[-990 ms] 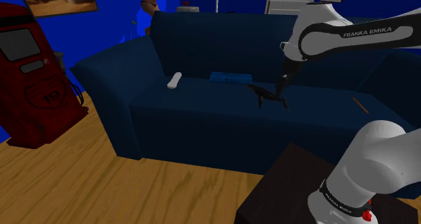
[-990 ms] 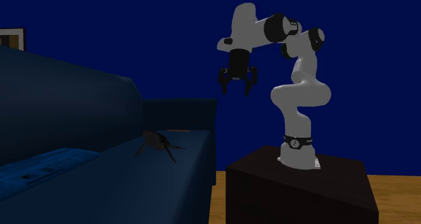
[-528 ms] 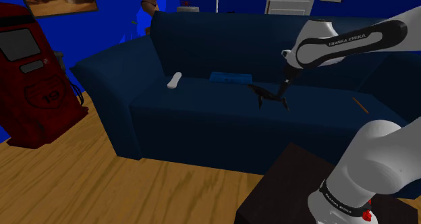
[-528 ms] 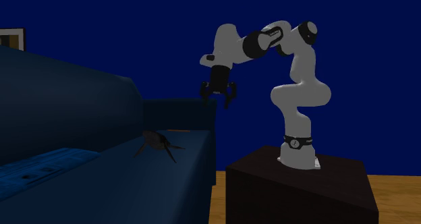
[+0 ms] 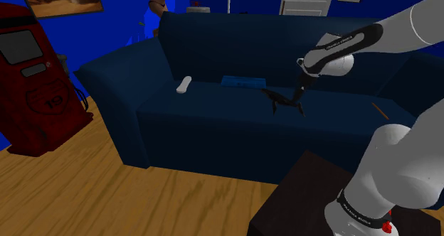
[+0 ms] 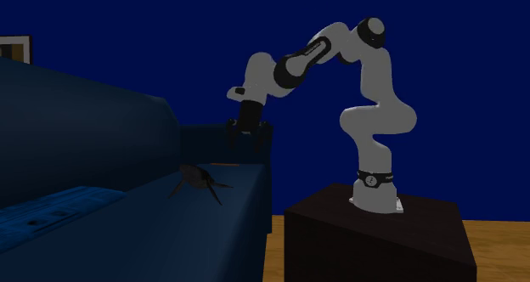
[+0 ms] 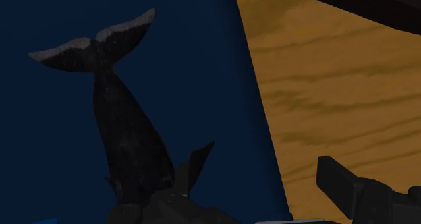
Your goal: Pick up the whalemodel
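black whale model (image 7: 125, 142) lies flat on the navy sofa (image 5: 213, 117) seat, tail flukes pointing away from the tool (image 6: 247, 143), which hangs released near its head end, fingers spread wide, likely to straddle that narrow body

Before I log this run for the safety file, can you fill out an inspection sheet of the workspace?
Surface: dark blue sofa seat.
Job's things: dark whale model lying on the seat, untouched.
Clutter: small white object, flat blue box, thin brown stick, all on the seat.
Claw: open, above the seat's end, apart from the whale model.
Cables: nothing seen.
Surroundings: wooden floor, red machine, white door, blue wall.
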